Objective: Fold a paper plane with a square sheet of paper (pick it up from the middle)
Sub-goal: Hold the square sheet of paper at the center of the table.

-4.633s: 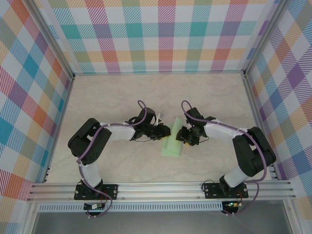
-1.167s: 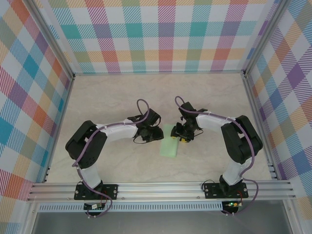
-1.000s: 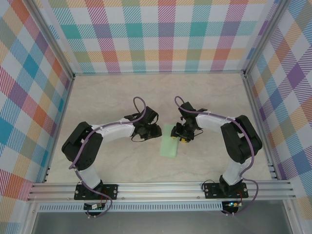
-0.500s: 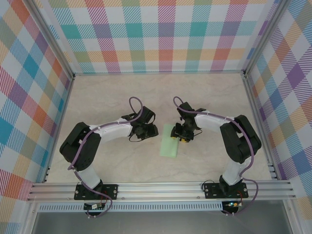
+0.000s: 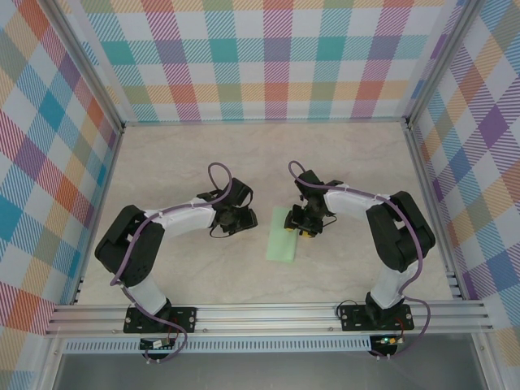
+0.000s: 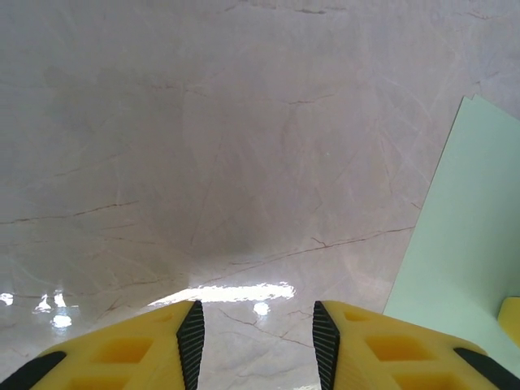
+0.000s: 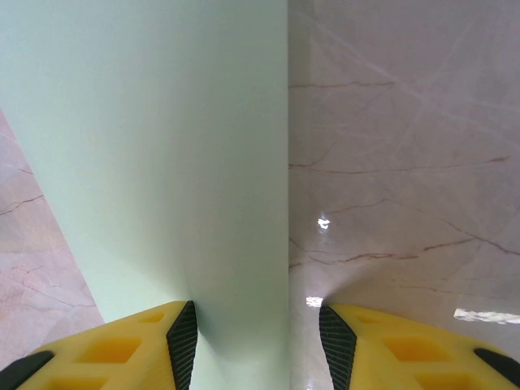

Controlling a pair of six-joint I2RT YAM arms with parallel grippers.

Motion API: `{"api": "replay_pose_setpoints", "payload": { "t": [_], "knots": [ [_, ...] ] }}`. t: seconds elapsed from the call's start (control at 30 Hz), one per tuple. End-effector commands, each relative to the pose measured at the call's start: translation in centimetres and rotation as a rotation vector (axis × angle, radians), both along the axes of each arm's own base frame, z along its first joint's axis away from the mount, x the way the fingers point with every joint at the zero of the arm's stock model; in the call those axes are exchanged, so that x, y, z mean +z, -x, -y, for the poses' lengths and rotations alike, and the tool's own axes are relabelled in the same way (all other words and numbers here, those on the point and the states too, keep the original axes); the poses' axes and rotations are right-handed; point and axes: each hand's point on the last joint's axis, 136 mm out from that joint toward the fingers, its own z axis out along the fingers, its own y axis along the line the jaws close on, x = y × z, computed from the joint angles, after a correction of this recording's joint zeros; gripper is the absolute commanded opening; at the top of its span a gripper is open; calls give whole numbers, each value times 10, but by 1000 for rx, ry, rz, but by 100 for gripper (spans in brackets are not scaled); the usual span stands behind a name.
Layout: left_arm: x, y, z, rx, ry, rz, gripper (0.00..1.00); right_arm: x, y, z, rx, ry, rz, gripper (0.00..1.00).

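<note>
R pincer (image 7: 258, 345) jaws apart, yellow tips. Mint paper (image 7: 154, 162) reaches left tip, its straight edge running btwn tips. Marble desk (image 7: 406, 162) right of paper.

text: none readable | labels, brands: none legible | numbers, signs: none legible in any view

Item: sheet of paper (image 5: 283, 240), 1 piece
Colour: pale mint green, plain, unmarked
Surface: smooth, matte
Shape: long narrow rectangle with straight, crisp edges; number of layers cannot be told
Pose: flat on the table (image 5: 179, 162), long axis near to far, near end leaning slightly left
Position: about mid-table
</note>
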Motion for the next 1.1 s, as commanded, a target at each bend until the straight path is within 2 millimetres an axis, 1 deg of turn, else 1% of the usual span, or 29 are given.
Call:
{"api": "replay_pose_setpoints", "payload": {
  "t": [0.0,0.3,0.47,0.57,0.63,0.93,1.07],
  "knots": [
    [8,1,-7,19,3,11,43,-30,14,25,-14,141,-67,49],
    [13,5,-6,14,35,29,47,-38,18,29,-11,172,-84,49],
    [11,6,2,-4,79,15,47,-40,20,30,4,187,-83,49],
    [8,8,3,-6,84,2,47,-40,21,31,13,198,-82,48],
    [12,3,8,-8,107,26,47,-41,22,33,14,210,-82,48],
    [10,4,10,-14,112,19,47,-45,24,33,15,218,-90,48],
    [10,5,14,-26,134,14,46,-46,23,31,19,218,-94,49]
  ]
}}
